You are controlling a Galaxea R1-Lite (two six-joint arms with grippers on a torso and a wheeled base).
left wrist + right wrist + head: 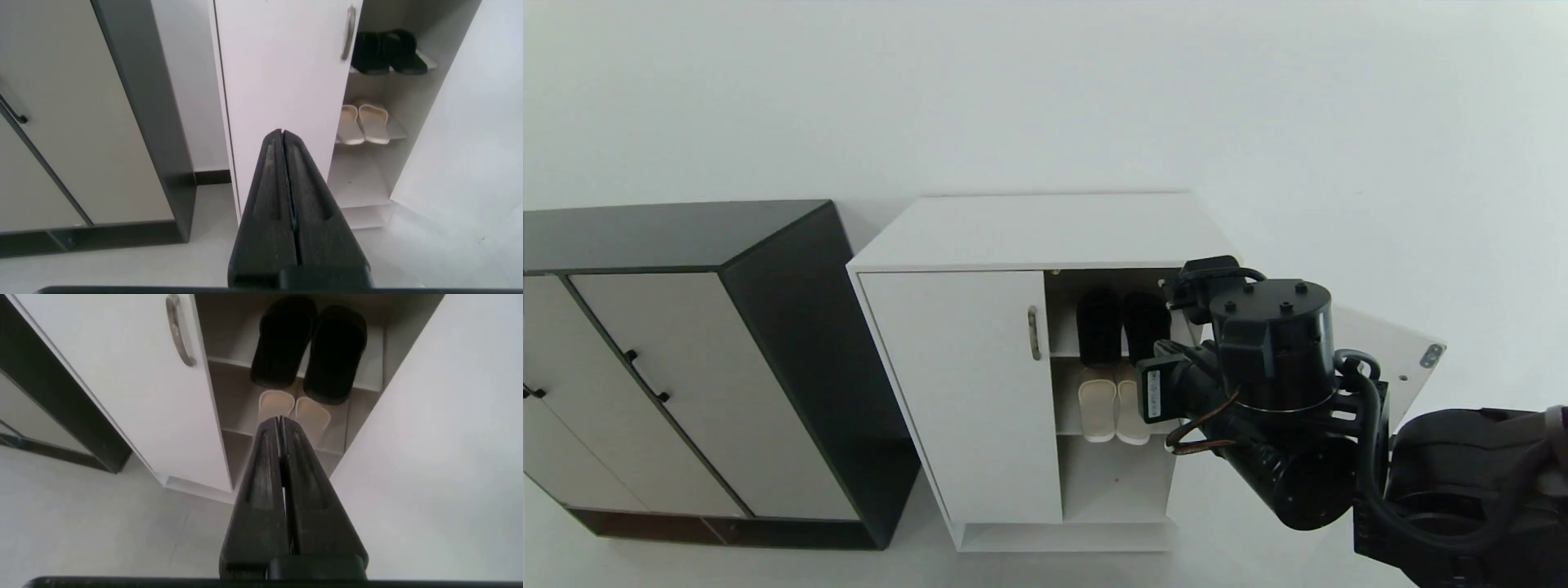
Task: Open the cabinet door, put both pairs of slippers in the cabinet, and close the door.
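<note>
1. A plain white wall and a pale floor frame a white cabinet (1029, 233). A dark cabinet (792, 343) stands just beside it on the robot's left.
2. The white cabinet's right door (1409, 367) is swung wide. Its left door (964, 392) is shut, with the handle (1033, 332) at its inner edge, so only the right half of the shelves is exposed.
3. The black slippers (1121, 327), a matt, dark pair, lie side by side on the upper shelf. The pale slippers (1112, 408), smooth and cream-white, lie side by side on the shelf below, their near ends at that shelf's front edge.
4. With both pairs stowed, I judge that only closing the door is left.
5. The right gripper (282, 429) hangs before the open half, near the open door. Its fingers are pressed together and hold nothing, so it is probably placed to push the door.
6. The left gripper (280, 140) is likewise pressed closed and empty. It is held back in front of the shut door, seemingly to stay out of the way.
</note>
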